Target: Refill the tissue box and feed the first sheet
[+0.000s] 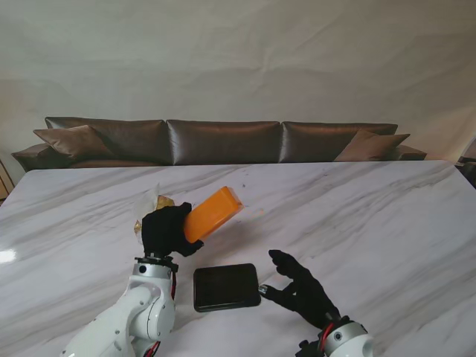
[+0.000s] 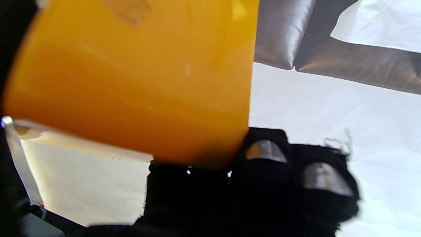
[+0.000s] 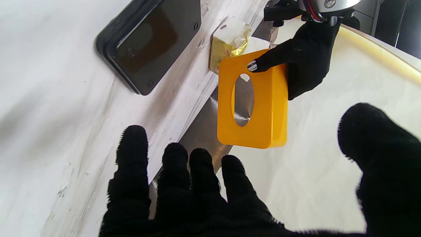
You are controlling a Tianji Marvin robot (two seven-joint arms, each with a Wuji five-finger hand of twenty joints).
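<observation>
The left hand (image 1: 167, 230) grips the orange tissue box cover (image 1: 213, 213) by one end and holds it lifted off the marble table (image 1: 372, 216), its long axis slanting away from that hand toward the right. The right hand (image 1: 301, 286) hangs empty with fingers spread, nearer to me and beside the dark base (image 1: 225, 286). The tissue pack (image 1: 152, 208) sits just beyond the left hand (mostly hidden behind it). The cover's oval slot (image 3: 243, 100) faces the right hand.
</observation>
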